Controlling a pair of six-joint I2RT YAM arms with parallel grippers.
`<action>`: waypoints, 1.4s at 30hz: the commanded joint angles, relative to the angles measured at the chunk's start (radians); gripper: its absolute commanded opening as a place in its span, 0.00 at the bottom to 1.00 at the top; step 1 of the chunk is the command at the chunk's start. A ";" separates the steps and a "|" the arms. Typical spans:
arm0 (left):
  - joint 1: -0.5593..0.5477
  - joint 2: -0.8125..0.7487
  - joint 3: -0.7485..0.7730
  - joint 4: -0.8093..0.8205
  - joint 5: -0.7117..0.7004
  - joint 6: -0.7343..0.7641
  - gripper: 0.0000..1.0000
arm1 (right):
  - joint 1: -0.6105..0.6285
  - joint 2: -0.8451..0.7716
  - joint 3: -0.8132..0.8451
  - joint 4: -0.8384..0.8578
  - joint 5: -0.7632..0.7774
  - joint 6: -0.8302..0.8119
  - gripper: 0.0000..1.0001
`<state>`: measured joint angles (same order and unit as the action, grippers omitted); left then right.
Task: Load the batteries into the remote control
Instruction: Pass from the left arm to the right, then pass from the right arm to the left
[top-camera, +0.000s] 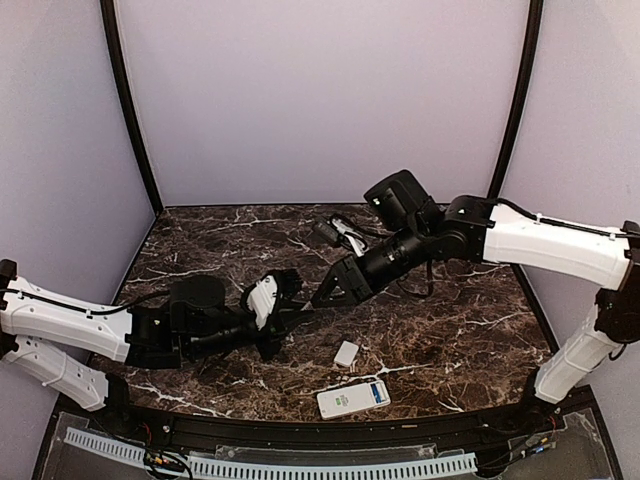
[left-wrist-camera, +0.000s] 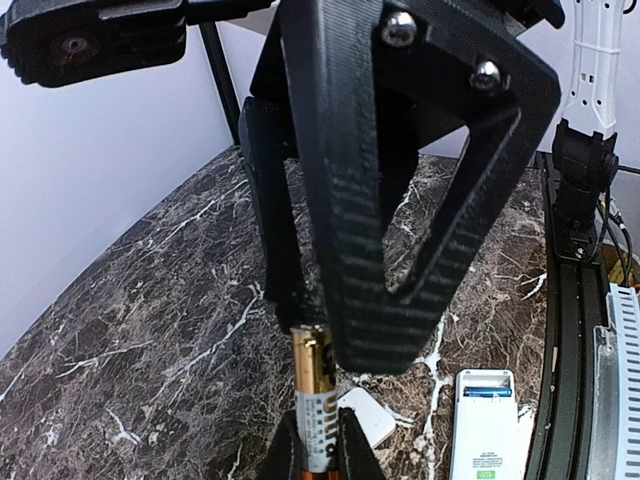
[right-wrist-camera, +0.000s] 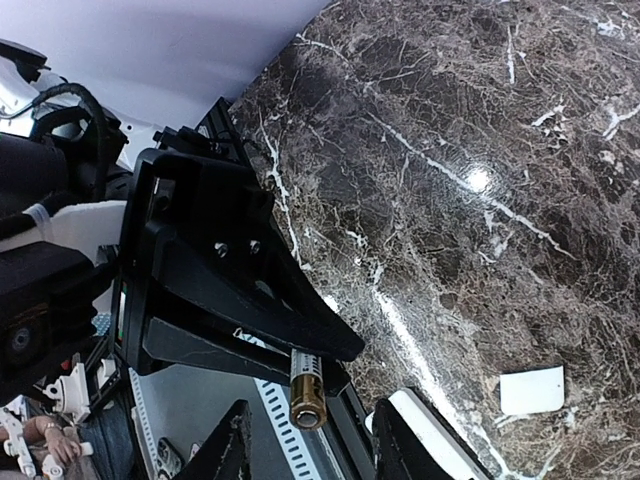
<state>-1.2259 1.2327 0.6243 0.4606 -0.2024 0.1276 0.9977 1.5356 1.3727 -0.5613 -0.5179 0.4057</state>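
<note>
A gold-and-white battery (left-wrist-camera: 318, 400) stands out of my left gripper (left-wrist-camera: 318, 432), which is shut on its lower half. My right gripper (right-wrist-camera: 312, 428) is open just past the battery's gold end (right-wrist-camera: 307, 395), with a finger on either side and neither touching it. The two grippers meet above mid-table (top-camera: 310, 305). The white remote control (top-camera: 352, 398) lies face down near the front edge. Its battery bay is open at one end, with a blue battery (left-wrist-camera: 487, 392) lying in it. In the left wrist view one right finger (left-wrist-camera: 380, 200) fills the top of the picture.
A small white cover plate (top-camera: 346, 353) lies on the marble just behind the remote. The marble is bare at the back centre. Purple walls close in the table on three sides, and a black rail (top-camera: 300, 428) runs along the front edge.
</note>
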 joint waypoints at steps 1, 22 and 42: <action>0.000 0.003 0.029 -0.020 0.016 0.017 0.00 | 0.012 0.013 0.025 0.016 -0.052 0.004 0.31; 0.000 0.005 0.023 -0.020 0.071 0.018 0.00 | 0.013 0.040 0.007 0.007 -0.069 -0.001 0.00; 0.002 -0.213 -0.038 0.380 0.271 -0.149 0.62 | 0.028 -0.291 -0.268 0.697 -0.116 0.006 0.00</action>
<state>-1.2259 1.0168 0.5362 0.7448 -0.0120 0.0433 1.0180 1.2438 1.1469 -0.0505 -0.6338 0.4221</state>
